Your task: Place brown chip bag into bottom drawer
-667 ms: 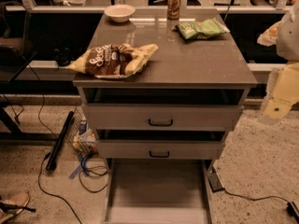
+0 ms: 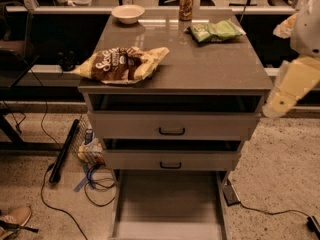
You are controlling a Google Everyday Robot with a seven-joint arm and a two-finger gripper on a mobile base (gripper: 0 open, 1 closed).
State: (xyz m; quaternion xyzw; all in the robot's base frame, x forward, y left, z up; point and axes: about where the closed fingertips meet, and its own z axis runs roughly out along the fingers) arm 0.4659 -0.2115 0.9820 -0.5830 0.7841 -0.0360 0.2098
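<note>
The brown chip bag (image 2: 122, 64) lies flat on the grey cabinet's top (image 2: 200, 69), near its front left corner. The bottom drawer (image 2: 167, 209) is pulled out towards me at floor level, and its flat grey floor is bare. My gripper (image 2: 274, 108) hangs off the cabinet's right side, higher than the cabinet top. It is at the end of the pale arm (image 2: 297, 81) and far from the bag. Nothing shows in the gripper.
A green bag (image 2: 216, 30), a can (image 2: 186, 4) and a white bowl (image 2: 128, 13) stand at the back of the cabinet top. The two upper drawers (image 2: 172, 126) are slightly open. Cables, a dark bar (image 2: 64, 151) and small items (image 2: 90, 146) lie on the floor to the left.
My arm and gripper have shifted slightly left beside the cabinet. The bag and the drawers have not moved.
</note>
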